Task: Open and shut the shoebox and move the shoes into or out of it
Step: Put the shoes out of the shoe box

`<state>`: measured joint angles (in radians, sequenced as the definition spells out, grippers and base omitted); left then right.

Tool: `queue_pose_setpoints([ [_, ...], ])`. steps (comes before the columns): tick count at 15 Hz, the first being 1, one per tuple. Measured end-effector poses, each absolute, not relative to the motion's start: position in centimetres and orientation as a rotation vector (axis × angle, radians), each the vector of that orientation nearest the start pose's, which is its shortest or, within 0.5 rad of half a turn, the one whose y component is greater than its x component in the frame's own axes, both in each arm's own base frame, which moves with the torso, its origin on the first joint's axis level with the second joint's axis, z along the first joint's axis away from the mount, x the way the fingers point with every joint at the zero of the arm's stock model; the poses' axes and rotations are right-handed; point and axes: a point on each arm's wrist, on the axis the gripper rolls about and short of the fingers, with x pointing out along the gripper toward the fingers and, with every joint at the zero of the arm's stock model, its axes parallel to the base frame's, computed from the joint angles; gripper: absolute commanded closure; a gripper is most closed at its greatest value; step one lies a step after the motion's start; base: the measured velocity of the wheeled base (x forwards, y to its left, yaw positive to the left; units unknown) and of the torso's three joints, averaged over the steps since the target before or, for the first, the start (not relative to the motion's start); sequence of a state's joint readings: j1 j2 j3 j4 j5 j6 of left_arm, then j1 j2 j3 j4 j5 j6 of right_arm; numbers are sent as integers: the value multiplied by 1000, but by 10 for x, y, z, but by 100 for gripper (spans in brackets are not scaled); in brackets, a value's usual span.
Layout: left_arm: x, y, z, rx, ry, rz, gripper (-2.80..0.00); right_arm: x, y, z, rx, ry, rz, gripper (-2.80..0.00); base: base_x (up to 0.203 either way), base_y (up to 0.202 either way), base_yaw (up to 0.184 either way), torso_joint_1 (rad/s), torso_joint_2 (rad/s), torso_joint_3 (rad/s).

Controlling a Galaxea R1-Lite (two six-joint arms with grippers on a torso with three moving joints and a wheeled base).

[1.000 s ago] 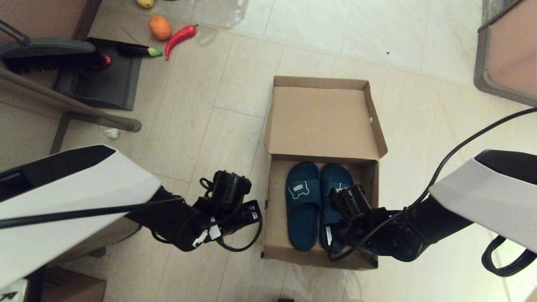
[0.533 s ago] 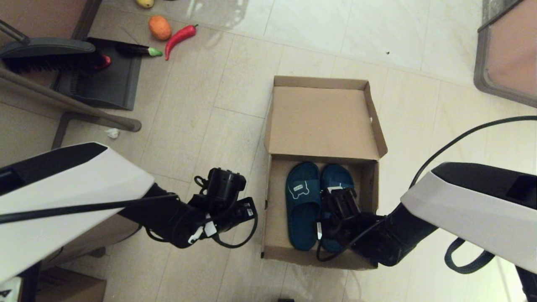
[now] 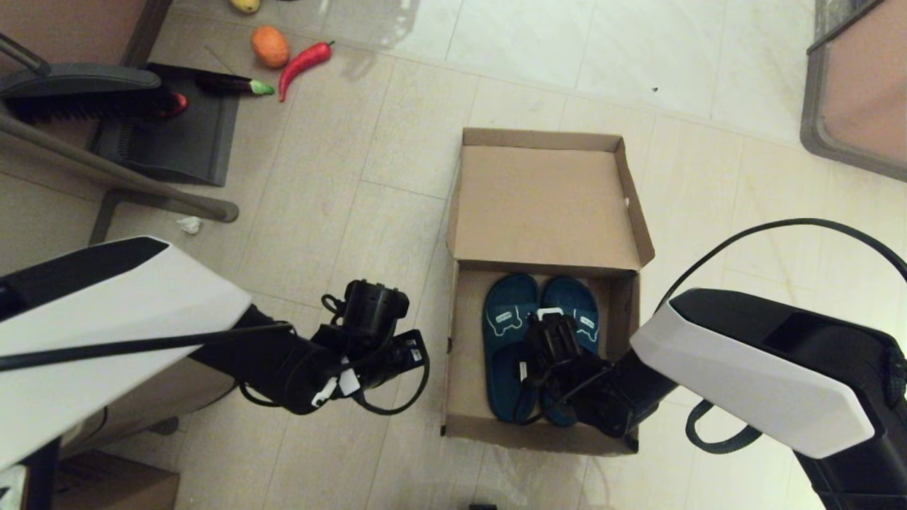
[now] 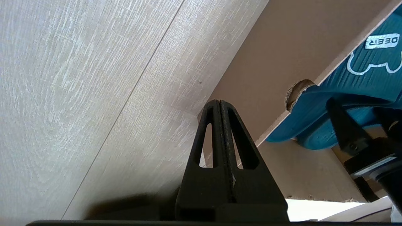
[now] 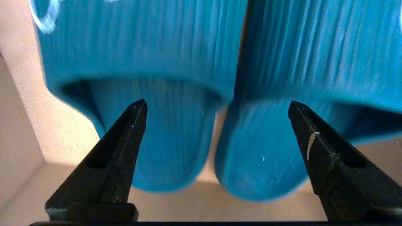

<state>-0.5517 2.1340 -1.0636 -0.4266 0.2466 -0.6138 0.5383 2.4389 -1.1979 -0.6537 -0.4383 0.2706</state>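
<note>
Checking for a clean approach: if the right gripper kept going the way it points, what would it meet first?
Probably the shoes: the open right gripper straddles their inner strap edges inside the shoebox; depth is unclear.

In the head view the right gripper (image 3: 549,333) and its wrist cover the inner edges of both shoes (image 3: 511,347), most of the right one's footbed and part of its strap logo. The fingertips themselves are hidden under the wrist there. In the right wrist view the shoes (image 5: 201,94) are streaked with blur, and their toes and most of the logo run off the picture's edge. In the left wrist view the shoebox (image 4: 292,47) wall hides most of the shoes (image 4: 345,103), and only 1 strap logo shows, cut by the frame. The left gripper (image 3: 418,354) is hard to make out in the head view.
</note>
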Motion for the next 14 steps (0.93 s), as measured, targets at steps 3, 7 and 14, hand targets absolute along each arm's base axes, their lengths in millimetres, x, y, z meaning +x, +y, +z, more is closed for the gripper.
queue_pose_setpoints([
  [3, 336, -200, 75, -339, 660, -100, 0, 384, 216, -3, -14, 484, 34, -280, 0, 0, 0, 0, 0, 0],
  [7, 335, -201, 74, -338, 663, -100, 0, 381, 215, -6, -13, 455, 41, -280, 0, 0, 0, 0, 0, 0],
  [14, 330, -197, 70, -327, 683, -94, 0, 384, 216, -22, -24, 383, 44, 0, 0, 0, 0, 0, 0, 0],
])
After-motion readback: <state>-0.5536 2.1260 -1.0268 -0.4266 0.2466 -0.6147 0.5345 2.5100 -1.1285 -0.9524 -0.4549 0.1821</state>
